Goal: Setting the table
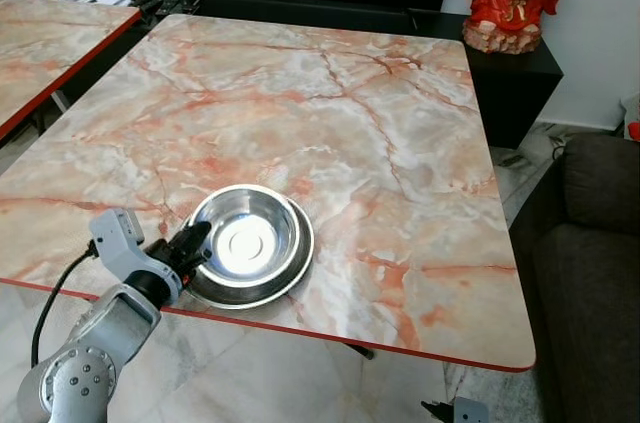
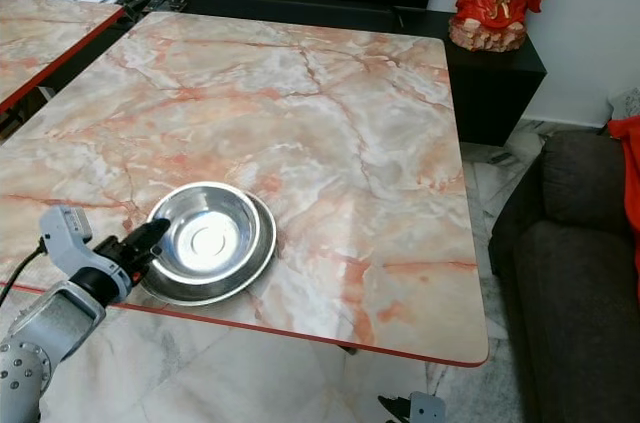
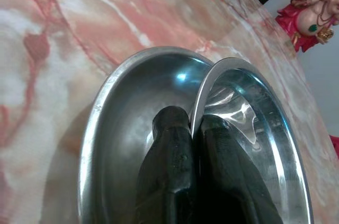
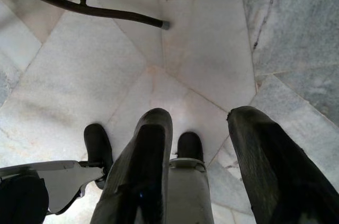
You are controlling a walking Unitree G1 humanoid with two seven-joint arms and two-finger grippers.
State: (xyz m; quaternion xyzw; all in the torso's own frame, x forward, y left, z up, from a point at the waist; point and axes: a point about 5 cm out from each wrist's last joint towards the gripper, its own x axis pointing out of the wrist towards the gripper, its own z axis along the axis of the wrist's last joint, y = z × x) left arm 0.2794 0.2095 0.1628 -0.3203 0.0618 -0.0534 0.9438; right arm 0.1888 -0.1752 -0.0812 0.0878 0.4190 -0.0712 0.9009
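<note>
The left pincer point(image 1: 197, 244) was clamped on the near rim of a shiny round steel bowl point(image 1: 246, 238), one finger inside, one outside. That bowl was held above a wider, shallow steel plate point(image 1: 296, 265) near the front left edge of the pink-and-orange marbled table point(image 1: 330, 123) w/ red trim. Both dishes were empty. Step in hand, prob.: placing the bowl & plate as a setting. Next move likely calls for lowering the bowl onto the plate. The right pincer point(image 4: 198, 168) hung idle over the pale marble floor point(image 4: 201, 38), fingers apart.
</note>
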